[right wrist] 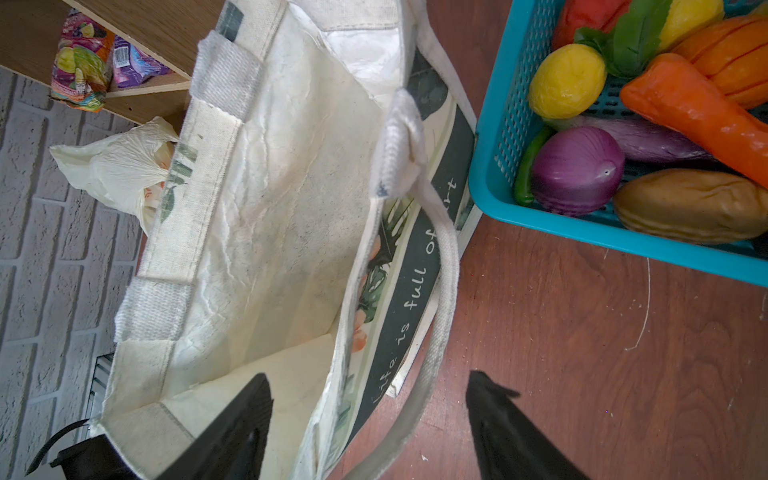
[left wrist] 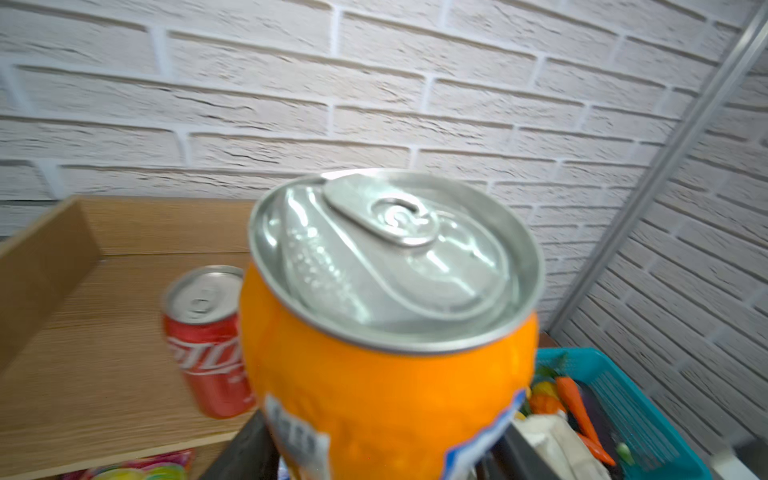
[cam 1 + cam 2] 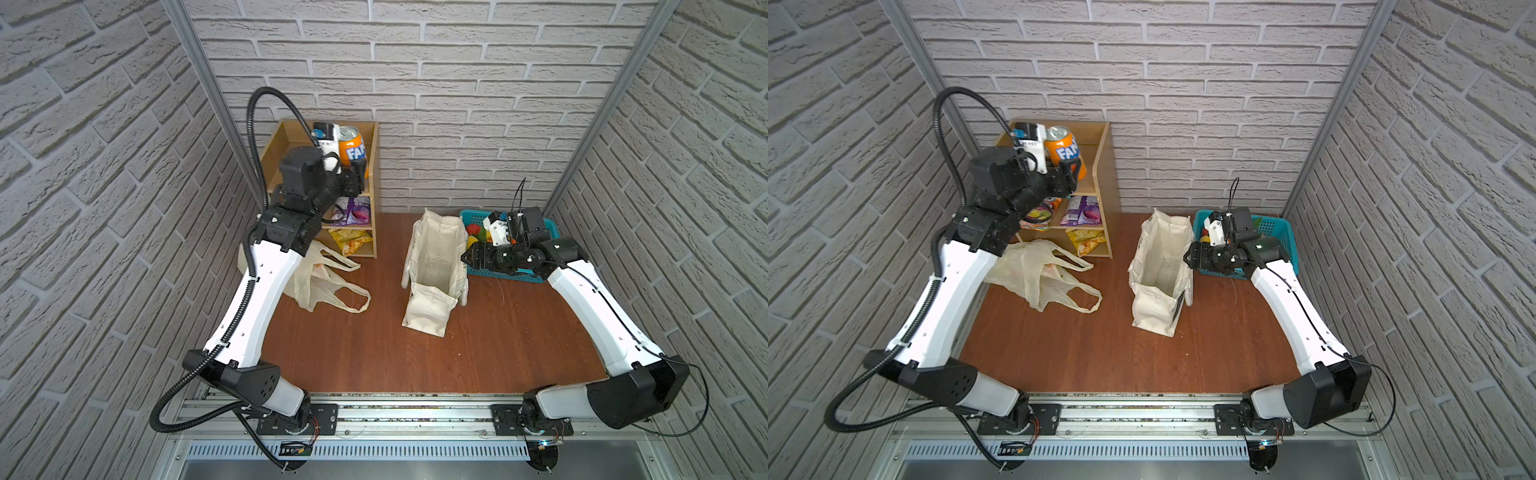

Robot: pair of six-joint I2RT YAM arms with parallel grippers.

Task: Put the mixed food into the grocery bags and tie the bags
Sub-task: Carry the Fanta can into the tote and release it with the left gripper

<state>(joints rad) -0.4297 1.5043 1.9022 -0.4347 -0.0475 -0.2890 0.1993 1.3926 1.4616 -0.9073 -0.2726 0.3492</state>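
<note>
My left gripper [image 3: 354, 179] [image 2: 382, 457] is shut on the orange soda can [image 3: 352, 148] [image 3: 1064, 150] [image 2: 386, 332], held tilted over the shelf's top board. A purple snack packet [image 3: 357, 210] [image 3: 1081, 210] [image 1: 133, 62] lies on the middle shelf. The cream tote [image 3: 432, 266] [image 3: 1158, 266] [image 1: 270, 187] stands open mid-table. My right gripper [image 3: 467, 255] [image 3: 1188, 257] [image 1: 370, 415] is open, one finger inside the tote and one outside, with the tote's wall and cord handle between them. The pale-yellow plastic bag [image 3: 320, 278] [image 3: 1038, 274] [image 1: 120, 166] lies crumpled left of the tote. An orange carrot [image 1: 698, 120] [image 2: 575, 403] lies in the basket.
A red cola can [image 2: 208, 345] stands on the wooden shelf unit [image 3: 374, 187] [image 3: 1106, 187] at the back left. A yellow packet [image 3: 349, 241] sits on its lowest shelf. The turquoise basket [image 3: 519, 276] [image 3: 1283, 232] [image 1: 490, 166] with toy vegetables stands right of the tote, under my right arm.
</note>
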